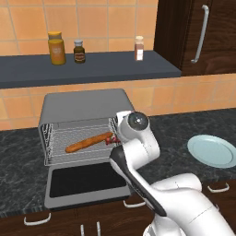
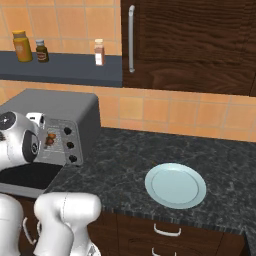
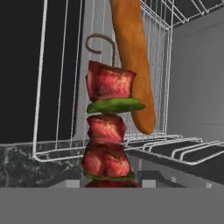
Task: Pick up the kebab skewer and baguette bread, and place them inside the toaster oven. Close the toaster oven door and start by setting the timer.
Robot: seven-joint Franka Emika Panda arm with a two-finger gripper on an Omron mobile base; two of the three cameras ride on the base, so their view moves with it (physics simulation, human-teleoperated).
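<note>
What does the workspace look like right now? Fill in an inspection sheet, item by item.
Surface: dark speckled counter, bare between oven and plate.
Job's things: toaster oven with its door folded down flat; baguette bread lying at a slant on the wire rack; kebab skewer at the rack's right end, beside the baguette's tip.
Clutter: pale blue plate to the oven's right, nothing on it.
Gripper: at the oven mouth, shut on the kebab skewer.
Cables: nothing seen.
Surroundings: orange tiled wall, dark shelf with three jars, dark wood cabinet.
</note>
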